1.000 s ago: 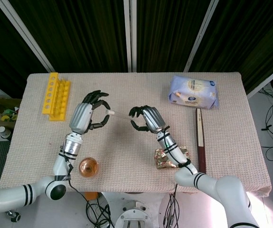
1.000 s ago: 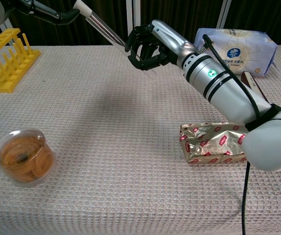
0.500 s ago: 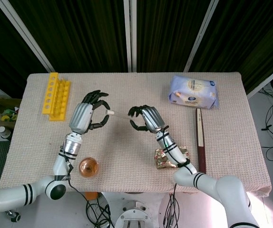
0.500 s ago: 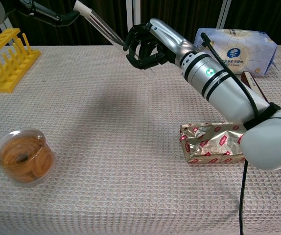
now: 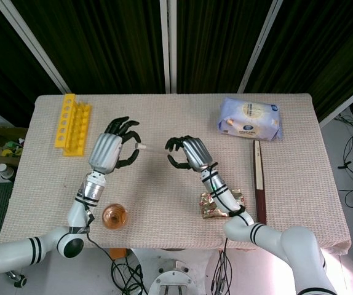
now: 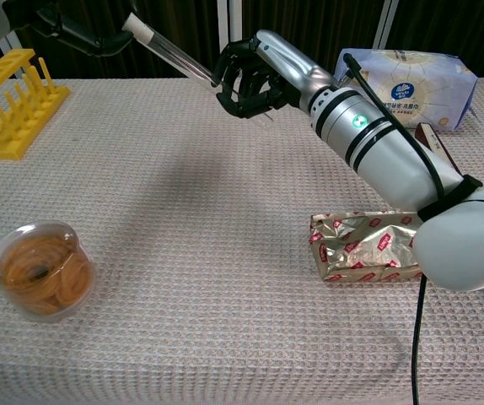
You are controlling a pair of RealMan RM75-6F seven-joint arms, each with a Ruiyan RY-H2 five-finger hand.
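A clear test tube (image 6: 179,57) with a white cap hangs slanted above the table between my two hands. My right hand (image 6: 255,72) grips its lower end, fingers curled around it. My left hand (image 5: 112,149) is at the capped end (image 5: 142,146), its fingertips (image 6: 99,38) pinching the cap itself. In the chest view only the dark fingertips of the left hand show, at the top left. A yellow tube rack (image 5: 72,123) stands at the back left, left of my left hand.
A clear tub of orange rings (image 6: 41,268) sits near the front left. A gold foil packet (image 6: 364,245) lies under my right forearm. A blue-white pack (image 5: 250,118) lies at the back right, and a dark brown bar (image 5: 259,181) lies along the right side.
Both hands drifted slightly left with the tube. Its capped end sank a little, so the tube now lies flatter.
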